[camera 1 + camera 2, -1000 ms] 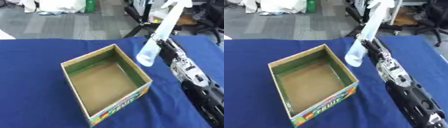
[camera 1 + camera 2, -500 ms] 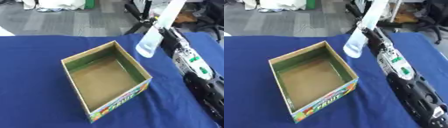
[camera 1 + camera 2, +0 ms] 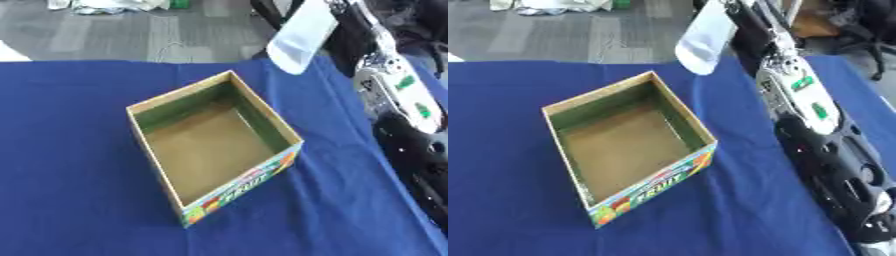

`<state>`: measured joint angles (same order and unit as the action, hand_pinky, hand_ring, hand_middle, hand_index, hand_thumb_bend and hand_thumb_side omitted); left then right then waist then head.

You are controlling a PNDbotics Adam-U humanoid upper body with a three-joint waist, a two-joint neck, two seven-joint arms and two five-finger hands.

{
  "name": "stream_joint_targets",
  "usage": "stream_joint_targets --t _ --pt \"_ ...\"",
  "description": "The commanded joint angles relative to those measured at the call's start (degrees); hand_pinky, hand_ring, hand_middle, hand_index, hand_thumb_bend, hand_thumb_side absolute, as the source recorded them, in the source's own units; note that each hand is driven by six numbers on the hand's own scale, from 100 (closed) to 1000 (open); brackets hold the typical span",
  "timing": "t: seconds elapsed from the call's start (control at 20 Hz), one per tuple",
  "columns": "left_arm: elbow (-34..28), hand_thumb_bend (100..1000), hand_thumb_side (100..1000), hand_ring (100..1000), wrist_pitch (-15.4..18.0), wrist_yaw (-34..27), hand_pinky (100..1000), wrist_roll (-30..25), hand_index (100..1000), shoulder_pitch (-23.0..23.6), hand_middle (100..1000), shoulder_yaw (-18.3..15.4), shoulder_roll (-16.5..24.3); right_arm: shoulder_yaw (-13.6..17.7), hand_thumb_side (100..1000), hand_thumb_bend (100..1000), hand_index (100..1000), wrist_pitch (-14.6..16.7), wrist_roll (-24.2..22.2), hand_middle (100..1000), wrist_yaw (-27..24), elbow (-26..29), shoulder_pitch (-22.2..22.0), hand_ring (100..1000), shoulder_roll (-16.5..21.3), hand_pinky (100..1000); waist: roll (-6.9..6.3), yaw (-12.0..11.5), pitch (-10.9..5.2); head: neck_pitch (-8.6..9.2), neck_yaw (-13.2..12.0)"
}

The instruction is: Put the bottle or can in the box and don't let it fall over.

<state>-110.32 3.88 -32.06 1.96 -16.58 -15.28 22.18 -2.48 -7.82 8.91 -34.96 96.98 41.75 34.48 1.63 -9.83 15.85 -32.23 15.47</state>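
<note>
Blue cloth covers the surface [image 3: 79,150], with grey office floor beyond its far edge. On it sits an open cardboard box [image 3: 627,145], empty, one corner toward the robot, fruit print on its near side.

Since a second ago the bottle [image 3: 302,36], pale and translucent, has risen and travelled away from the box. Then its lower end hung just beside the box's right wall; now it hangs tilted in the air above the far right of the cloth, apart from the box's far corner. The right arm [image 3: 802,95] reaches up along the right side to it, but the right hand lies at the top edge and I cannot tell how its fingers sit. The left hand is out of view.

Judged from this, the bottle is lifted clear but still has to be brought over the opening, straightened upright and lowered onto the box floor.
</note>
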Motion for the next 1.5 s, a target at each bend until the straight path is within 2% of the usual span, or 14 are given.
stream_joint_targets --t 0.05,0.2,0.4,0.45,0.5,0.8,1.15,1.2,1.25,1.35,1.45,1.5 --pt "-1.6 361 646 1000 0.2 -0.3 939 1.8 806 -0.4 1000 -1.1 1.6 -0.2 470 100 228 -0.6 0.3 676 -1.7 4.4 1.1 616 0.9 877 -0.04 0.0 -1.49 -0.52 0.0" --pt "-1.6 366 643 1000 -0.1 -0.4 939 2.9 809 -0.8 1000 -1.2 1.5 -2.3 470 100 229 -2.3 -0.7 680 -3.7 7.4 -0.1 619 0.3 876 0.07 -0.3 -1.43 -0.93 0.6" --pt "-2.1 371 638 1000 -0.1 -0.5 940 4.5 807 -1.1 1000 -1.8 1.3 -3.8 470 100 231 -3.1 -0.7 686 -2.8 8.8 -0.6 623 -0.7 873 0.12 -0.5 -1.35 -1.01 1.1" --pt "-2.2 373 635 1000 -0.1 -0.5 939 4.9 807 -1.2 1000 -1.9 1.3 -4.1 398 100 232 -3.1 -0.7 687 -2.4 9.0 -0.7 625 -1.0 872 0.12 -0.5 -1.33 -1.00 1.1" --pt "-2.3 376 633 1000 0.0 -0.5 939 5.4 806 -1.2 1000 -2.1 1.2 -4.5 470 100 233 -3.1 -0.7 688 -2.1 9.1 -0.8 627 -1.2 871 0.12 -0.6 -1.33 -1.05 1.2" --pt "-3.3 390 620 1000 -0.2 -0.8 939 7.5 805 -2.5 1000 -2.3 0.7 -7.8 470 100 237 -2.5 -1.2 708 1.3 8.2 -2.9 649 -2.9 869 0.15 -1.4 -1.59 -1.34 2.5" --pt "-4.2 397 613 1000 -0.1 -0.8 940 8.3 804 -3.0 1000 -2.4 0.4 -11.0 470 100 249 -1.2 -3.1 732 6.6 4.0 -3.1 675 -3.7 866 0.39 -1.9 -1.61 -1.28 2.4" --pt "-4.2 394 597 1000 -0.1 -0.8 940 8.3 804 -3.0 1000 -2.4 0.4 -11.4 431 100 252 -0.8 -3.6 735 7.6 3.2 -3.1 679 -3.8 865 0.41 -1.9 -1.55 -1.28 2.4" --pt "-4.3 395 614 1000 -0.1 -0.8 940 8.2 804 -3.0 1000 -2.4 0.5 -11.6 470 100 254 -0.3 -4.0 737 8.4 2.4 -3.1 683 -4.0 867 0.42 -1.9 -1.49 -1.25 2.3" --pt "-4.3 393 616 1000 -0.1 -0.8 941 8.0 804 -3.0 1000 -2.2 0.5 -11.9 470 100 257 0.8 -4.4 740 9.7 0.6 -3.0 689 -4.5 872 0.41 -2.0 -1.36 -1.06 2.1" --pt "-4.3 392 617 1000 -0.1 -0.7 941 7.7 804 -2.9 1000 -2.2 0.5 -12.4 470 100 258 2.4 -4.8 738 10.8 -0.6 -2.9 682 -4.8 871 0.40 -2.0 -1.19 0.30 1.6" --pt "-4.3 392 618 1000 -0.1 -0.7 941 7.6 804 -2.8 1000 -2.2 0.5 -12.8 406 100 258 3.2 -5.2 738 11.6 -1.0 -2.7 681 -4.8 869 0.38 -2.0 -1.13 0.96 1.4"
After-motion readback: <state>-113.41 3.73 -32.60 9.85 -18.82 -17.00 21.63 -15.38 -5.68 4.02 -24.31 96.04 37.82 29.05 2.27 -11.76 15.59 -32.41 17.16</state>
